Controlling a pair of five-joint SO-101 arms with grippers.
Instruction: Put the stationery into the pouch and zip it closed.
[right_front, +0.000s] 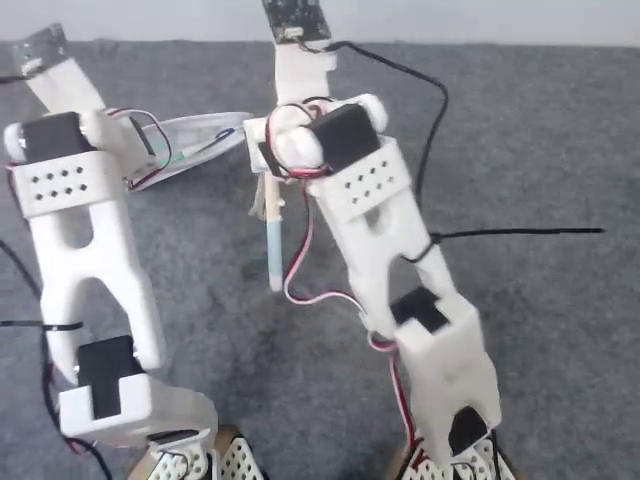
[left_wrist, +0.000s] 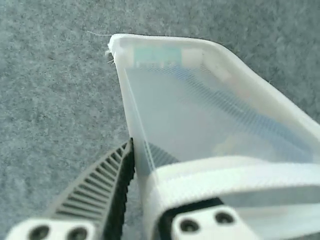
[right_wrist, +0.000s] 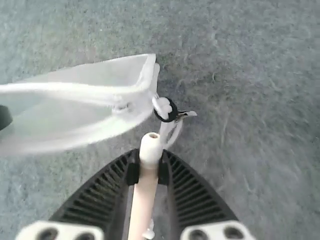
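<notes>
The pouch is held lifted off the grey carpet at the far left, one edge pinched between the jaws of the left gripper, apparently so that its mouth is presented open towards the right; a pen is clamped lengthwise in the jaws of the right gripper, its end pointed at that mouth, just beside the zip pull, presumably for sliding in; the zip is not yet drawn shut.

High view: pouch's left end hidden behind left arm, pen upper end behind right arm. Wrist views: pouch cut off by pic edge; contents too blurry to ID.
</notes>
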